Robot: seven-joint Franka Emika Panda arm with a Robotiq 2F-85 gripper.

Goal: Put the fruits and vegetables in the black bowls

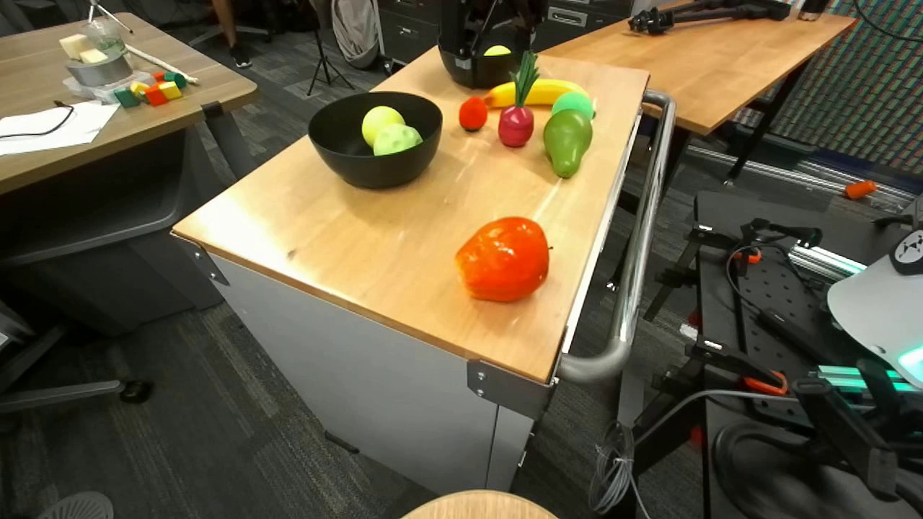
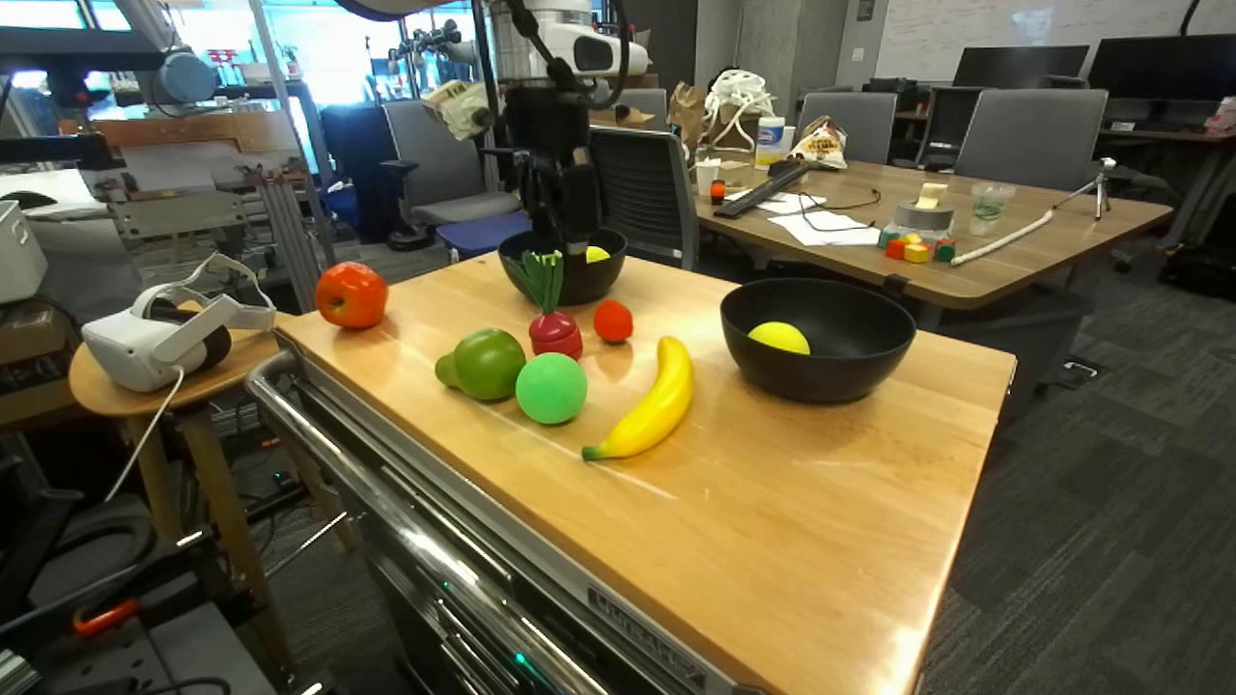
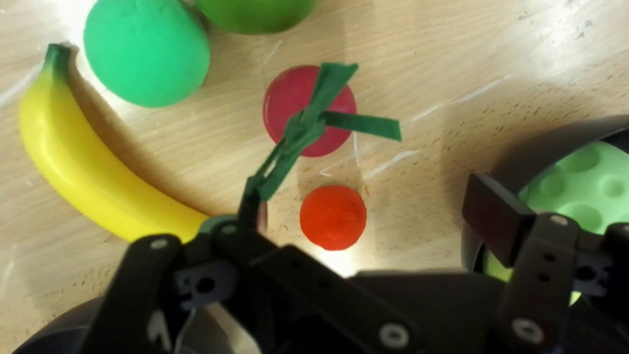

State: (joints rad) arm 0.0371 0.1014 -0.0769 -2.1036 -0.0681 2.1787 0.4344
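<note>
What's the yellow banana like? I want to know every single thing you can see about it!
The banana is bright yellow with a dark green tip at one end. It's curved and unpeeled, and its smooth, slightly shiny skin looks like toy plastic, though I can't be sure. It lies flat on the wooden tabletop, between a round green piece and a black bowl in an exterior view. Only the tabletop seems to touch it.

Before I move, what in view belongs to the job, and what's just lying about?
Job:
black bowls
yellow pieces and dimpled green piece inside
banana
round green piece
pear-shaped green fruit
leafy red vegetable
small red fruit
big red fruit

Lying about:
VR headset
colored blocks
grey roll
papers
</note>
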